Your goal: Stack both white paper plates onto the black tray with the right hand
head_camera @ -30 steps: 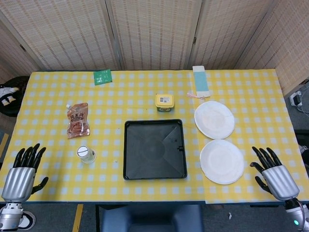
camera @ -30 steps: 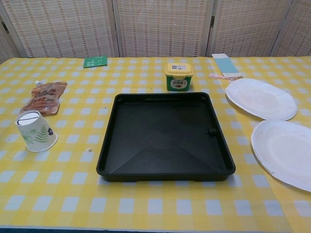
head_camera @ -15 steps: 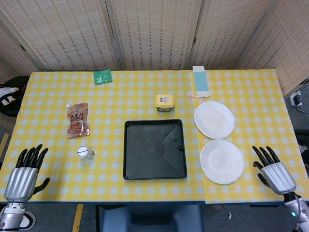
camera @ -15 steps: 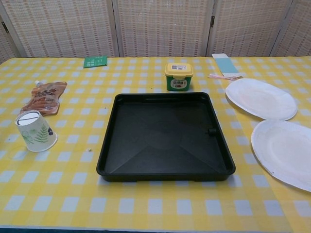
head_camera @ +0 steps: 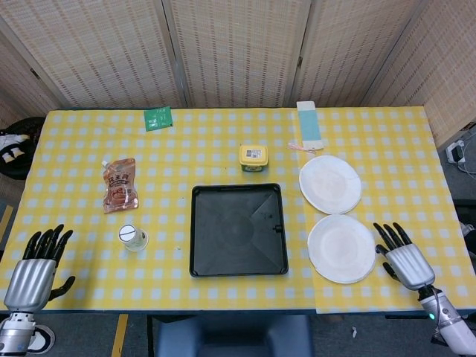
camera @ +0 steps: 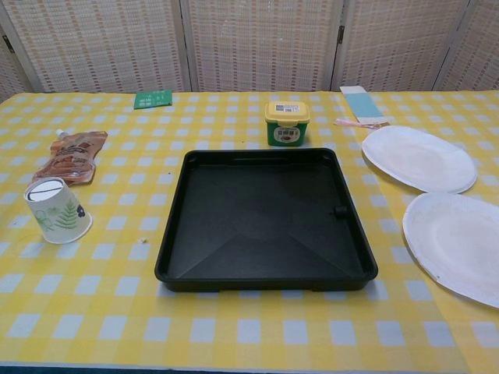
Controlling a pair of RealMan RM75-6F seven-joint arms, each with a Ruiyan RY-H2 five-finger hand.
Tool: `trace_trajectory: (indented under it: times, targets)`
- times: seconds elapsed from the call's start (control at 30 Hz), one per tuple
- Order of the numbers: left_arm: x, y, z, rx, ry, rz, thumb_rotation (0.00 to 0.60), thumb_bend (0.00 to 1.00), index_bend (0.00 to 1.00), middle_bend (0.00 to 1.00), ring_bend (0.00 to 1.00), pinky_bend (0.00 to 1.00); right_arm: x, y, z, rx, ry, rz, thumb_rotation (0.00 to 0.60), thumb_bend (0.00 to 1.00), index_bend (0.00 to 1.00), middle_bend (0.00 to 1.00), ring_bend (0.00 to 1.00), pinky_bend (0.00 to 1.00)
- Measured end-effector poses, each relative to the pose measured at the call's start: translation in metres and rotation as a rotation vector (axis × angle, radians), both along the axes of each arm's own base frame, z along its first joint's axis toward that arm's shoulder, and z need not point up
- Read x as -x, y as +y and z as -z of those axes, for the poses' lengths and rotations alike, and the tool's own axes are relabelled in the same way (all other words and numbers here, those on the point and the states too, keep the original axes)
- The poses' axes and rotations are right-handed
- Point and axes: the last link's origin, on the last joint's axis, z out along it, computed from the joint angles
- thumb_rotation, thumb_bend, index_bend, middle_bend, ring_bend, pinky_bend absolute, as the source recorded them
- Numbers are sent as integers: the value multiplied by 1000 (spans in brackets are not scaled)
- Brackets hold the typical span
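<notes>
Writing on the yellow-lidded tub [camera: 287, 122] label is too small to read.

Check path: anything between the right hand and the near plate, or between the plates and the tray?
Nothing visible. The right hand is just right of the near plate with bare cloth between. Near plate and far plate lie right of the tray, also with only cloth between. The tray is empty; the yellow tub sits behind it, off both paths.
</notes>
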Motion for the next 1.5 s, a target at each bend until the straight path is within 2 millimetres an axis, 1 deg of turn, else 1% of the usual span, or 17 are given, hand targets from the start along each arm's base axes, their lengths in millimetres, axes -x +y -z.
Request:
trace_trajectory:
  times: [0.2,0.3,0.4,0.63,0.93,1.07,1.27,1.5]
  targets:
    - [1,0,-1,-8,8,-3,600,281,0,0,0,0,-5,-2,10,-2,-13,-25,600,405,439,0,0,0]
    - [1,0,-1,-16,13,-5,600,281,0,0,0,0,-7,-1,12,-2,-22,-36,600,404,403,0,0,0]
    - [1,0,-1,-20,17,-6,600,281,0,0,0,0,-8,0,13,1,-25,-44,600,404,389,0,0,0]
    - [1,0,0,-23,34,-14,600,282,0,0,0,0,-8,-2,15,5,-26,-39,600,405,380,0,0,0]
    - [3,0,-1,-32,44,-27,600,282,0,0,0,0,-7,-2,24,-23,-28,-24,600,404,381,0,0,0]
    - [3,-1,-2,-30,40,-26,600,282,0,0,0,0,-10,-3,27,-16,-56,-26,600,405,439,11,18,0]
    - [3,-1,-4,-39,39,-26,600,281,0,0,0,0,-16,-6,31,0,-91,-33,600,404,550,74,57,0]
    - [4,-2,-5,-51,42,-24,600,282,0,0,0,0,-21,-10,33,6,-98,-58,600,405,637,138,96,0]
